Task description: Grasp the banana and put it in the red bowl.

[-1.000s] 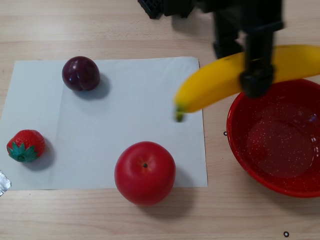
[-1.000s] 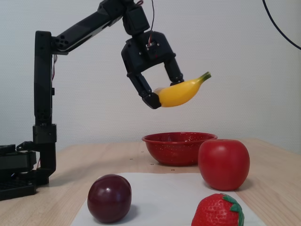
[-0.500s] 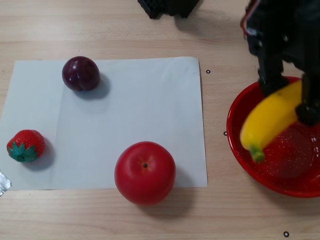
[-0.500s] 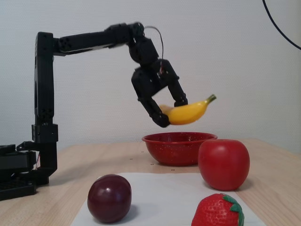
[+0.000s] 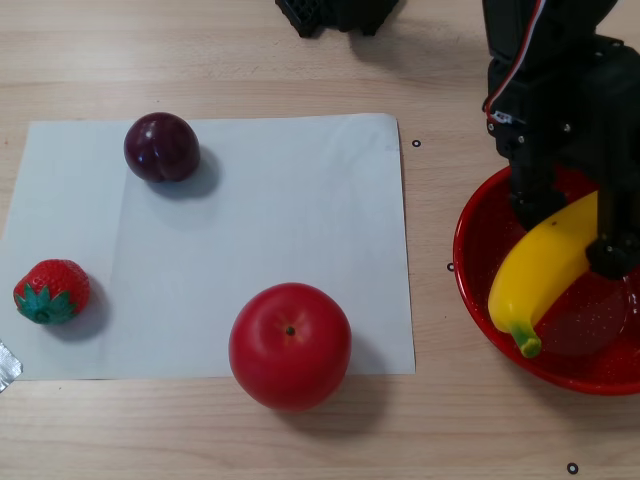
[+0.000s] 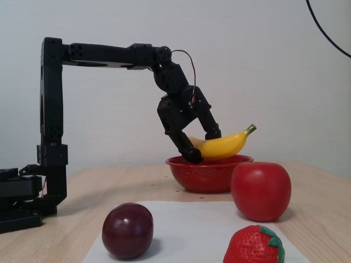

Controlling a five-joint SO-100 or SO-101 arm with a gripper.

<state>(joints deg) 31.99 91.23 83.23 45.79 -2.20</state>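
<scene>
The banana [image 5: 545, 270] is yellow with a green tip that points toward the near rim in the other view. It hangs slanted over the red bowl [image 5: 470, 262]. My black gripper [image 5: 570, 232] is shut on its middle, one finger on each side. In the fixed view the banana [image 6: 225, 146] sits at the level of the rim of the red bowl [image 6: 208, 176], with its green tip raised to the right. There the gripper [image 6: 204, 145] reaches down from the outstretched arm. Whether the banana touches the bowl's inside is hidden.
A white paper sheet [image 5: 260, 220] lies left of the bowl. It carries a red apple [image 5: 290, 345] at its near edge, a dark plum [image 5: 161, 147] and a strawberry [image 5: 50, 291]. The arm's base [image 6: 22, 203] stands far left in the fixed view.
The gripper carried the banana right, from beside the paper's edge to over the bowl. It then lowered the banana to rim height. The other fruits stayed put.
</scene>
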